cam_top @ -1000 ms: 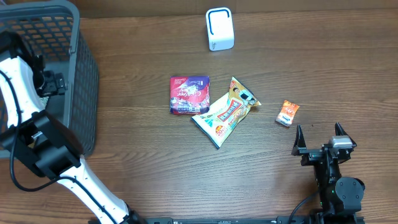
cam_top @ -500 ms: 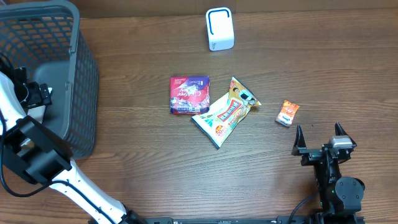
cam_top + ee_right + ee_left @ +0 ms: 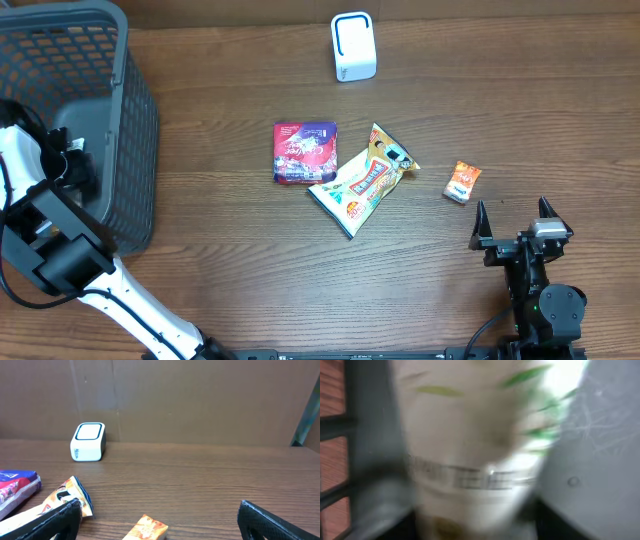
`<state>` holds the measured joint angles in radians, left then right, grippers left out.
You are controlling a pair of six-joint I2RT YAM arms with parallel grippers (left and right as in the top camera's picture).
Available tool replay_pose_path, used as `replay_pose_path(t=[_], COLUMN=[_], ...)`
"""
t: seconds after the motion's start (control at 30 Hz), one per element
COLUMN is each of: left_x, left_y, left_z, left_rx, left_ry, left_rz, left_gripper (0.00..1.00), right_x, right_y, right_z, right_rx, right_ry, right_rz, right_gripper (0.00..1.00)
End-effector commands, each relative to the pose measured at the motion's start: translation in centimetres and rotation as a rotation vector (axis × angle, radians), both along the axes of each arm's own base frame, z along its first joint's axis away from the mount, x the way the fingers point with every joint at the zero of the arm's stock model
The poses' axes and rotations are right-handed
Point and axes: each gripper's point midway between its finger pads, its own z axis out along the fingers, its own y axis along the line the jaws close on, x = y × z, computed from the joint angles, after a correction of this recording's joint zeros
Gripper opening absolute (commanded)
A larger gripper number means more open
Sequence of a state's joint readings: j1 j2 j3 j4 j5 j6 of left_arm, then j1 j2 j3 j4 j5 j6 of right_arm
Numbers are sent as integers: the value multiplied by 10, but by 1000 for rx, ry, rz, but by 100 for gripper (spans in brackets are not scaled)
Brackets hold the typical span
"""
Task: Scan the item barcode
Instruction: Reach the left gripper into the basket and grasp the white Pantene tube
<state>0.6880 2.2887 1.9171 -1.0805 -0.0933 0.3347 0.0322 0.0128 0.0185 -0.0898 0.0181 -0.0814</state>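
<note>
The left gripper (image 3: 74, 167) is seen from overhead inside the grey basket (image 3: 138, 120) at the table's left edge, near the basket's right wall. Its jaws are about half open, but whether they are closing or pinching cannot be told: the fingers are hidden from above, and the left wrist view is smeared by blur. Only that wrist view gives the pale packet (image 3: 475, 455) with green marks, filling most of the picture close to the camera, with the basket's grey floor to its right; from overhead it cannot be made out. The right gripper (image 3: 511, 206) is held with jaws spread wide and nothing between them, well above the table (image 3: 230, 270) at the near right. Its wrist camera adds a brown wall behind the white scanner (image 3: 89, 441), which stands at the far edge.

Since a second ago the left gripper has been shifted toward the near side of the basket; the right arm and the things on the table are unchanged.

A purple packet (image 3: 305, 153) and a yellow snack bag (image 3: 362, 180) lie touching at the centre; an orange sachet (image 3: 462, 182) lies apart to their right. Bare wood is left between the basket and these packets, and between them and the scanner.
</note>
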Motion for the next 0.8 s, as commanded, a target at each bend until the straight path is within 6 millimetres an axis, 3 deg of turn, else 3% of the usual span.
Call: replay_pose_path(t=[0.0,0.07,0.2,0.3,0.4,0.53,0.6,0.63,0.7,0.77], left_x=[0,-1,1,12,36,73,88,94,97,94], left_y=[-23,-28,-34,-35,-41,-56,-65,-71,-86,-104], left_z=[-13,-14,-10,6,42,115,169,209,265,308], left_rx=[-105,-116,-121,-102,-102,-120,-117,-114,-125,-158], left_ry=[-4,7,13,-24,-122,-326,-464,-565,-706,-814], left_rz=[-23,-22,-29,15,11,-19,-13,-7,-2,-16], left_gripper=[38,37,4,4,4,4,4,4,4,4], right_x=[0,0,0,0,0,0,0,0,0,0], right_y=[-2,-2,-2,-2,-2,-2,-2,-2,-2,-2], right_z=[-1,-1,-1,-1,-1,-1,-1,-1,-1,-1], right_rx=[2,2,2,2,2,2,2,2,2,2], right_ry=[-5,-5,-6,-5,-5,-5,-5,-5,-5,-5], right_rz=[-11,-11,-11,-11,-11,-11,-11,-11,-11,-11], right_gripper=[100,100,100,100,100,100,100,100,100,100])
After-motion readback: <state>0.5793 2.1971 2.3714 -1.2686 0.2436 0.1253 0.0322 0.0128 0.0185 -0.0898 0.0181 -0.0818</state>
